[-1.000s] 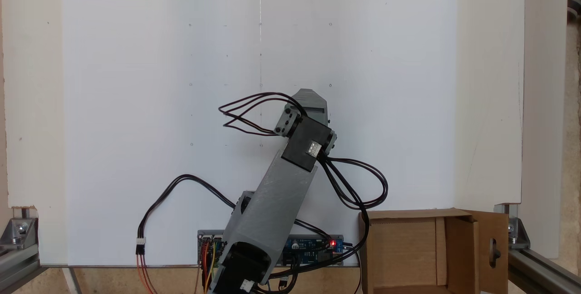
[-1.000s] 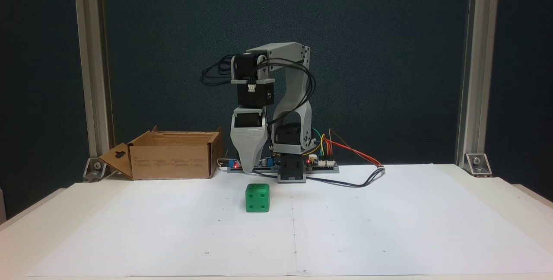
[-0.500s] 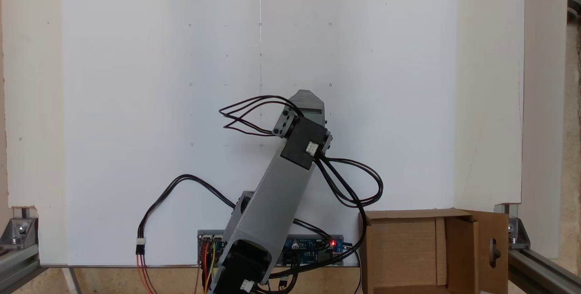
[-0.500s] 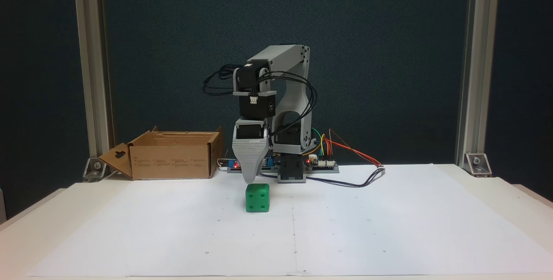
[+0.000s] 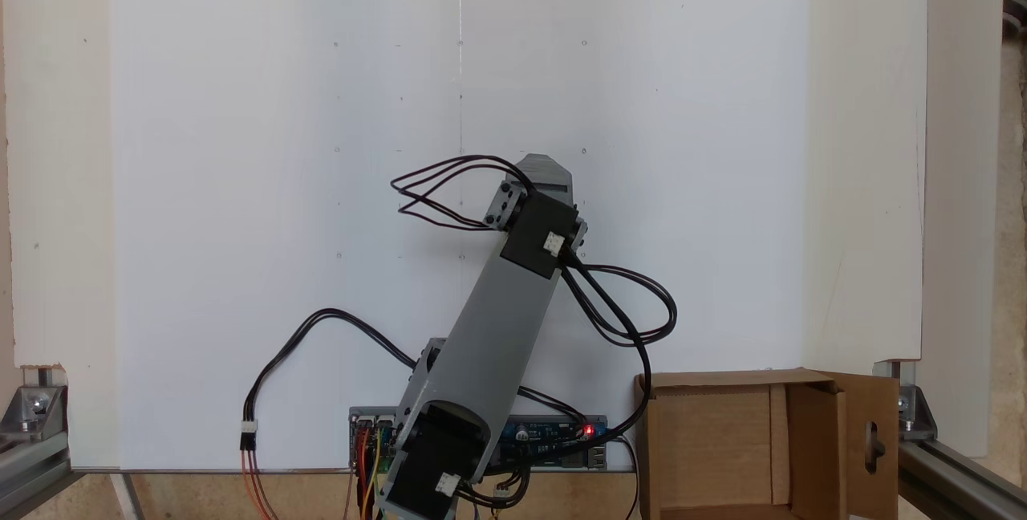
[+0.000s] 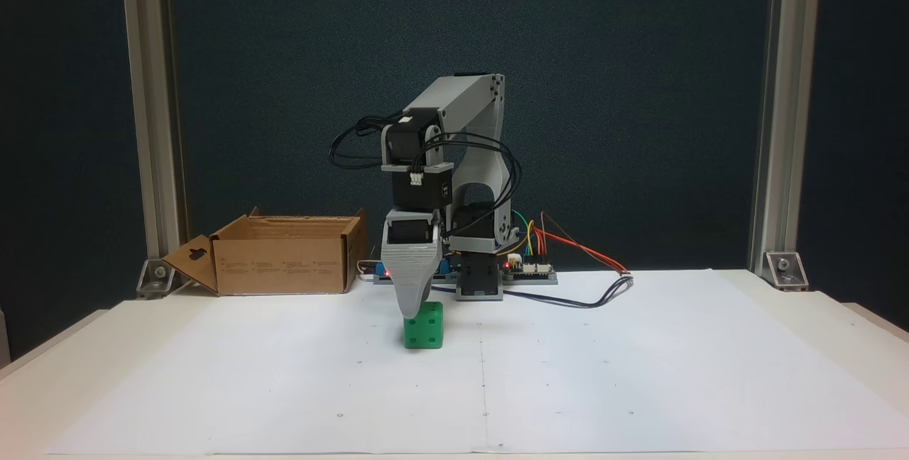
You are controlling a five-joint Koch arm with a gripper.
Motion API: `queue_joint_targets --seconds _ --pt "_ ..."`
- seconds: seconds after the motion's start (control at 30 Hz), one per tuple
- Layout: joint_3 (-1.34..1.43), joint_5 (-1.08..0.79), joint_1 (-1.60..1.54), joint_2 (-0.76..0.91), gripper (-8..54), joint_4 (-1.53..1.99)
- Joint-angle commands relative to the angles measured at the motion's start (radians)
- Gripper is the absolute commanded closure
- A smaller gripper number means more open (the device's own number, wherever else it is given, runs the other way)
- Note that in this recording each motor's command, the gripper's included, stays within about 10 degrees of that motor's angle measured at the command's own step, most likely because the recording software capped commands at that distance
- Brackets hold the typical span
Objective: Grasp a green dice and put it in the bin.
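The broad off-white tabletop, covered by a large white paper sheet with faint dot marks, carries everything. At its far edge stands the grey and black hobby arm, bent forward and pointing straight down, with a blue control board and coloured wires at its base. The brown corrugated cardboard bin, open-topped with one side flap that has a cut-out hole, sits at the far left in the front-facing fixed view and at the lower right in the fixed view from above, well apart from the arm's tip. The grey tapered claw has its tip down at the upper left part of the small bright green plastic dice, which sits on the paper near the middle line, just in front of the arm's base. From the front only one grey jaw shows, overlapping the cube's top left corner, and from above the arm hides both the tip and the cube, so I cannot tell whether the claw is open or closed, nor whether it grips anything. The dice seems to rest flat on the paper, so the step in hand looks like the reach and descent for the grasp. The next move likely calls for the jaws to straddle the cube squarely and close firmly before lifting and swinging over to the bin.
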Motion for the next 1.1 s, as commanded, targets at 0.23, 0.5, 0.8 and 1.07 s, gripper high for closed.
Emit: queue_joint_targets --seconds 0.23,0.5,0.8,1.07 --pt "0.003 0.083 -0.012 0.000 -1.1 -0.011" --pt "0.025 0.106 -0.023 -0.002 -0.6 -0.029" --pt "0.031 0.117 -0.037 -0.028 0.4 -0.032" --pt "0.035 0.121 -0.037 -0.083 1.1 -0.081"
